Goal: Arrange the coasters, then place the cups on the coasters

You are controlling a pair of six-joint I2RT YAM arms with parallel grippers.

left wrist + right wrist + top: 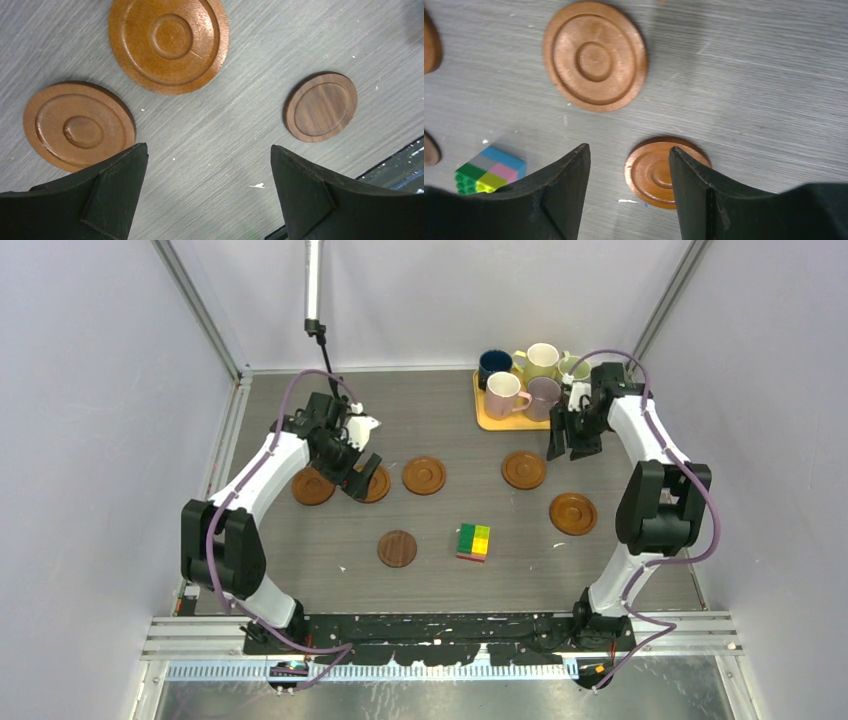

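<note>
Six coasters lie scattered below and between the left pincer and right pincer. The cups crowd just behind the right one. Both pincers gape, empty. A lowering finger may clip a coaster's rim and skid it, or knock neighbouring cups together.

The coasters are brown and the block multicoloured

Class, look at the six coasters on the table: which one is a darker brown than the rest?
The lone coaster lowest in the top view, just left of the multicoloured block. Its face is darker and lacks the others' raised centre.
</note>
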